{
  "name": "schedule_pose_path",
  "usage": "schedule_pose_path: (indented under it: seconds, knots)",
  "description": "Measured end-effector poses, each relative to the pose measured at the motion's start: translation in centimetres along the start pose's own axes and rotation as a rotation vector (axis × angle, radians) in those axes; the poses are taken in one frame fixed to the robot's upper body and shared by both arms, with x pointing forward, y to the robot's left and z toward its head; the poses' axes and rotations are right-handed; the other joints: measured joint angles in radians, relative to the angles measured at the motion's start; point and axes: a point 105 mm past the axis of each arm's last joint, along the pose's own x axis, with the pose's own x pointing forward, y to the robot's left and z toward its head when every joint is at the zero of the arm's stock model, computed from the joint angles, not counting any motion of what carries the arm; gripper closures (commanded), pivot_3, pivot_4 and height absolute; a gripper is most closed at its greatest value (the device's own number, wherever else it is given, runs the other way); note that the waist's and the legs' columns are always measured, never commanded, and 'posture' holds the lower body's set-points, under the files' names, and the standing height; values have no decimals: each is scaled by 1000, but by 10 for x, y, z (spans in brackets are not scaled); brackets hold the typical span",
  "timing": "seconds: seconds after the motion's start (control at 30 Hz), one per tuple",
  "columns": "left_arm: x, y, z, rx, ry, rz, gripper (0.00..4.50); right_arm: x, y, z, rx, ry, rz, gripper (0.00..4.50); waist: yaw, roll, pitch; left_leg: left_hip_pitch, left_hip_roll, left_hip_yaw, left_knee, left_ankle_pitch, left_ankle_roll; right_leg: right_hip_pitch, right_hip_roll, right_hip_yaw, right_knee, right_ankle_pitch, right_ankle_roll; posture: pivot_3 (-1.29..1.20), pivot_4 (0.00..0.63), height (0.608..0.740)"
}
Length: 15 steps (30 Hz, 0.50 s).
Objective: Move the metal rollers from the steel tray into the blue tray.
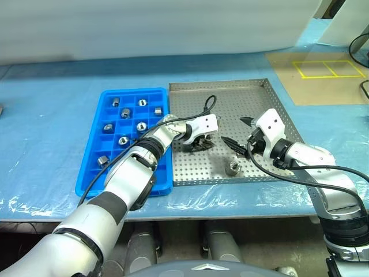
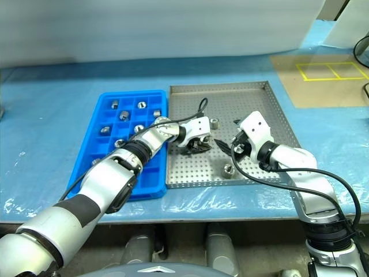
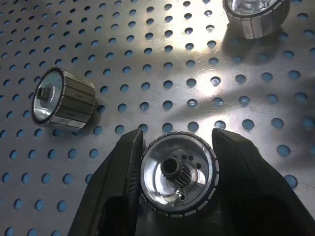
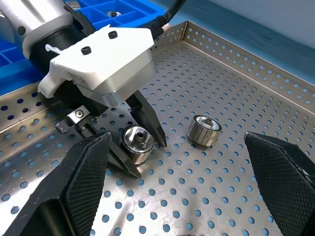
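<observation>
Steel tray [image 1: 253, 92] floor: roller [image 3: 176, 181] is clamped upright between left gripper [image 4: 142, 147] jaws; right gripper [image 1: 239, 135] is spread, empty.

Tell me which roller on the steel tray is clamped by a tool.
The roller between the left tool fingers; the other rollers on the steel tray lie free.

A bright blue plastic tray [image 1: 92, 167] with square compartments is lying beside a grey perforated steel tray [image 1: 259, 104] on a blue-covered table [image 1: 46, 115]. Several small silver metal rollers [image 1: 141, 126] are sitting in separate blue compartments. The left gripper [image 1: 202, 142] is reaching down onto the steel floor. The right gripper [image 1: 239, 134] is hovering nearby with fingers spread, and one roller [image 1: 233, 168] is lying near the front rim.
</observation>
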Motion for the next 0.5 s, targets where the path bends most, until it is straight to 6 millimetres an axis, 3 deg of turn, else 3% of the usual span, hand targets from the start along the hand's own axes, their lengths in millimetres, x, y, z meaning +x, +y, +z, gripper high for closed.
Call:
schedule_pose_path:
  seconds: [0.33,0.5]
  knots:
    - [-5,1,0,-36,-28,-23,2619,1,-1,3,-11,-13,1,0,1,0,0,-1,0,0,-1,0,0,-1,0,0,-1,0,0,-425,150,740]
    - [-27,15,26,4,-195,-10,2619,4,1,10,-18,-34,24,0,2,0,0,-2,0,0,-3,0,0,-3,0,0,-1,0,0,-380,150,740]
